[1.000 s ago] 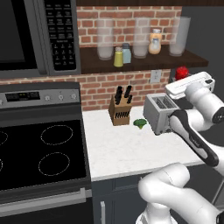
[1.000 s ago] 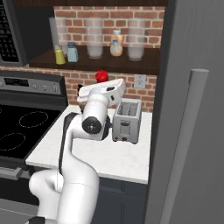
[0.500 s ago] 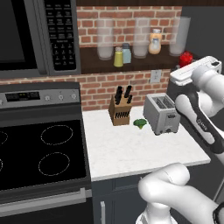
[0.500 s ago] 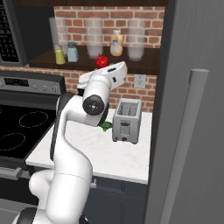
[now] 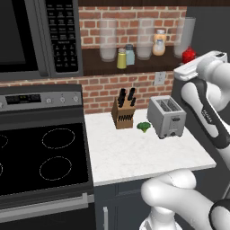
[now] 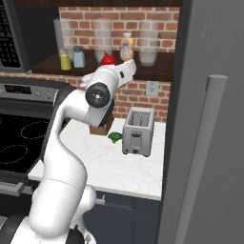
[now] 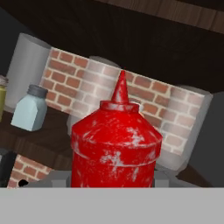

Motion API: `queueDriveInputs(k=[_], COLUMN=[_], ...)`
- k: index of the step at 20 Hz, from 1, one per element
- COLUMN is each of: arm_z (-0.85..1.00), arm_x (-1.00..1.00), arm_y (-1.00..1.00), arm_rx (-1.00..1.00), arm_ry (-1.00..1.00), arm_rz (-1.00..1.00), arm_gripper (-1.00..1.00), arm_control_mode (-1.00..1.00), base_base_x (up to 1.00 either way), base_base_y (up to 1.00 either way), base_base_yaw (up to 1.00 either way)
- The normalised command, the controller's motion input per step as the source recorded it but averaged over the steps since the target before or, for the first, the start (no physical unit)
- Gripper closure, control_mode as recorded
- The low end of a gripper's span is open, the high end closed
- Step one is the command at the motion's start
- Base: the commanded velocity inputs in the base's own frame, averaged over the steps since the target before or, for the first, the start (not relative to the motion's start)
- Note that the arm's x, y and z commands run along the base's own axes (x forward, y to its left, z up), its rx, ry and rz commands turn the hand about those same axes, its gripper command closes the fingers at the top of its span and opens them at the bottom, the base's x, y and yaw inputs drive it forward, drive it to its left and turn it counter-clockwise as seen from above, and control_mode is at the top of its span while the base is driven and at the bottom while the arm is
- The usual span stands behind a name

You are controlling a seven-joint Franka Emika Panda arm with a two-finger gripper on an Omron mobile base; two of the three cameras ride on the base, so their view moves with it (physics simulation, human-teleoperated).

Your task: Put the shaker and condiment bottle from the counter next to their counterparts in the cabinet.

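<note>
end effector (image 7: 113, 183) grips condiment bottle (image 7: 114, 144) | ahead: pale blue shaker (image 7: 29, 113), glass jars (image 7: 28, 72) on cabinet (image 5: 148, 65)

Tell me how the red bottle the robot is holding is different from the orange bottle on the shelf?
The red condiment bottle is red all over with a pointed tip; the orange-cream bottle has a white cap. The red one is up in the gripper; the orange one stands on the cabinet shelf. Both are upright.
</note>
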Motion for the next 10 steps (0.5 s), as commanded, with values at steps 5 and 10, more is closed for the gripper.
queueDriveInputs(k=[5, 10], arm_z=[0.08, 0.10], arm_x=[0.00, 0.00], arm_y=[0.08, 0.00], arm_rx=[0.00, 0.00], arm_ry=[0.09, 0.05], arm_rz=[0.00, 0.00], arm_gripper=[1.00, 1.00], arm_control_mode=[-1.00, -1.00], base_base_x=[0.00, 0.00], base_base_y=[0.00, 0.00], base_base_yaw=[0.00, 0.00])
